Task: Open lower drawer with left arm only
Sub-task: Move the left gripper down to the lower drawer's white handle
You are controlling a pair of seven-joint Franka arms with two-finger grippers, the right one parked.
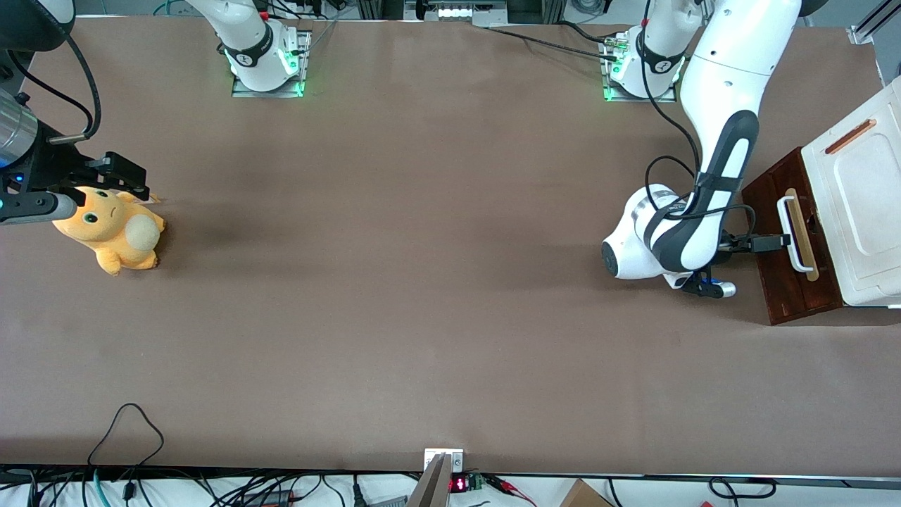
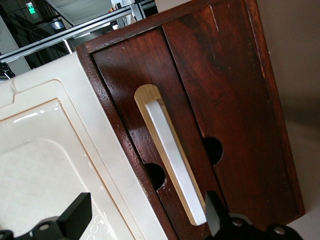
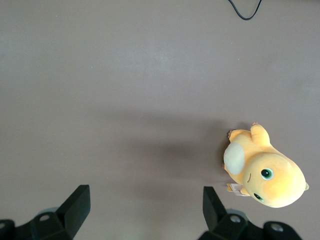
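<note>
one relation decides the coming pull: lower drawer (image 1: 788, 246) sitting just in front of the gripper (image 1: 771, 243), at the working arm's end of the table, on the table side of the white panel (image 1: 862, 204) with the copper-coloured slot handle (image 1: 850, 136). dark reddish-brown front facing the left arm (image 1: 711, 183), apparently shut or nearly so, no pale interior on show. white bar handle (image 1: 794, 236) mounted on a pale wood strip (image 1: 802, 236), long axis running across the drawer front, from the end nearer the front camera toward the end farther from it, hence crosswise to the line of the arm's reach. two round finger holes (image 2: 213, 150) in the dark wood flanking the strip in the wrist view.

fingers (image 2: 75, 215) spread apart, clamped on nothing. wrist view puts the lower end of the white bar handle (image 2: 175, 155) close beside one black fingertip, the other fingertip out over the white panel (image 2: 45, 165), so the bar lies between the tips but well off centre. contact not visible; probably just short of the bar.

judged from this: still at the approach step, drawer not yet drawn. next move calls for a small shift along the bar to centre it, closing across its thin width, then a straight pull away from the cabinet (image 1: 781, 183), toward the parked arm's end. risk: a grip near the bar's end twisting the drawer or slipping off.
</note>
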